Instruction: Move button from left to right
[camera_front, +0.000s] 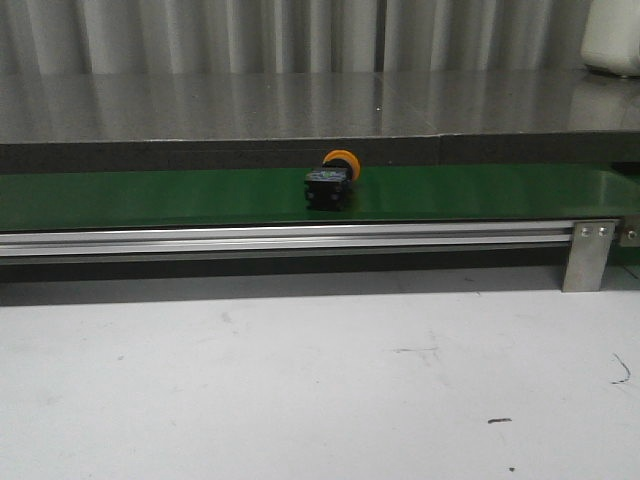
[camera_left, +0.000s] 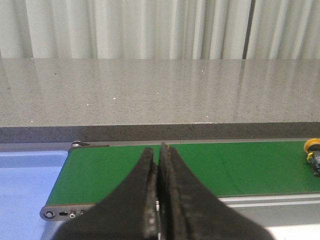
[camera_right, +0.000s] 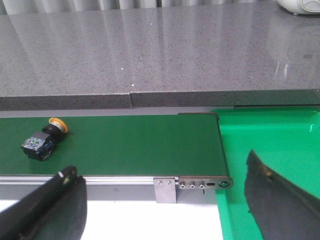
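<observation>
The button (camera_front: 331, 180), an orange-yellow cap on a black boxy body, lies on its side on the green conveyor belt (camera_front: 150, 197) near the middle of the front view. It shows at the edge of the left wrist view (camera_left: 313, 154) and in the right wrist view (camera_right: 44, 139). My left gripper (camera_left: 158, 152) is shut and empty, over the belt's left end, far from the button. My right gripper (camera_right: 162, 172) is wide open and empty, near the belt's right end, apart from the button. Neither gripper shows in the front view.
An aluminium rail (camera_front: 300, 240) with a bracket (camera_front: 590, 255) runs along the belt's front. A blue tray (camera_left: 27, 180) lies past the belt's left end, a green tray (camera_right: 270, 145) past its right end. A grey stone counter (camera_front: 300, 105) is behind; a white object (camera_front: 612, 35) stands far right.
</observation>
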